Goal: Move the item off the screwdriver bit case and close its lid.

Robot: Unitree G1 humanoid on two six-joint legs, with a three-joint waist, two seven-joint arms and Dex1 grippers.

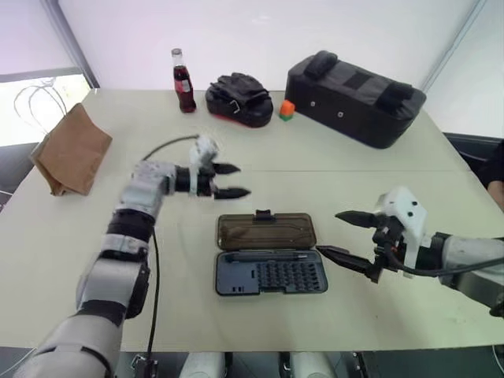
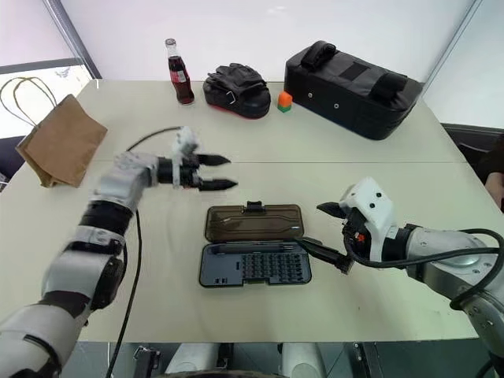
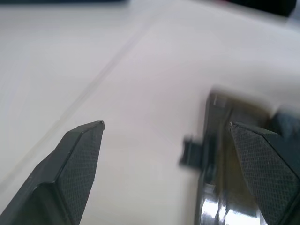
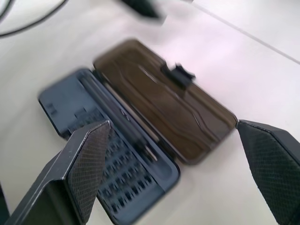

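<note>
The brown paper bag, the item (image 1: 71, 150), lies on the table's far left, well away from the screwdriver bit case (image 1: 272, 274). That dark grey case lies open at the table's middle, its bits and slim driver showing. Its smoky brown lid (image 1: 266, 232) is folded back flat behind the tray, with the black latch tab (image 1: 263, 213) on its far edge. My left gripper (image 1: 241, 179) hovers open and empty just beyond the lid's left corner, pointing right. Open and empty too, my right gripper (image 1: 329, 233) sits just right of the case; the right wrist view looks down on the lid (image 4: 164, 101).
Along the far edge stand a cola bottle (image 1: 183, 81), black gloves on a red pad (image 1: 239, 98), a small orange and green block (image 1: 287, 109) and a large black padded bag (image 1: 354, 96). A thin cable (image 1: 169, 142) arcs behind my left wrist.
</note>
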